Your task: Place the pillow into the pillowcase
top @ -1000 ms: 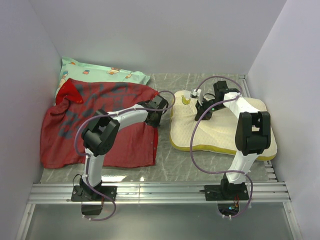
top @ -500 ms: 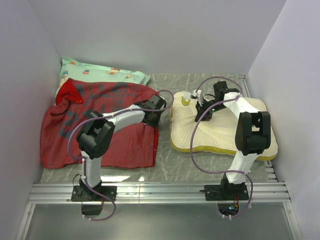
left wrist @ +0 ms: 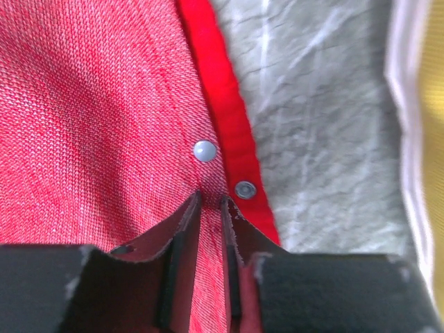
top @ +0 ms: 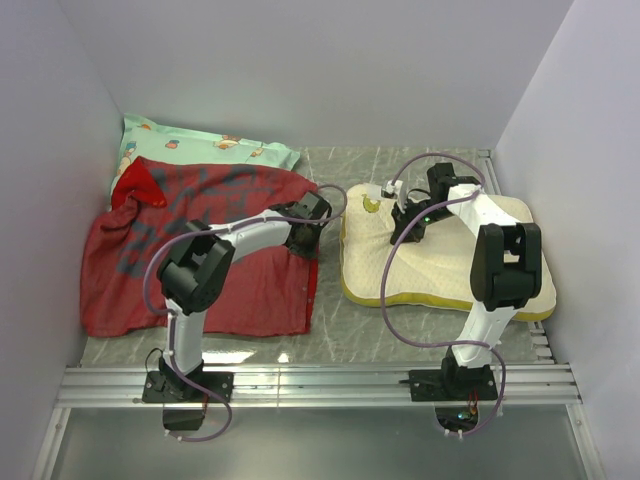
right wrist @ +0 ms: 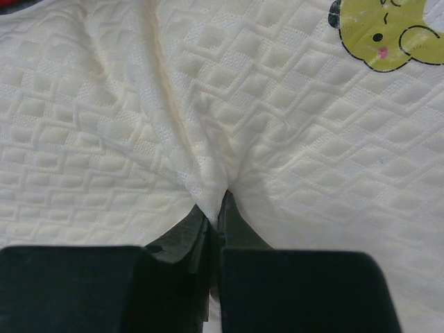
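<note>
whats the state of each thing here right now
cream-white dimpled rectangular pillow: lying flat, outside the case, fabric pinched up
big red fabric pillowcase: spread out, rumpled
mint-green printed pillow: partly under the pillowcase
left gripper: closing on the pillowcase's edge
right gripper: shut on a pucker of the pillow

Both arms reach forward, wrists pitched down. Black two-finger left tool [left wrist: 210, 202]: fingers nearly together, narrow gap. Right tool [right wrist: 216, 201]: fingers pressed together.

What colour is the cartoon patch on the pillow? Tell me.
The patch is yellow-green with black outlines, clearest in the right wrist view.
</note>
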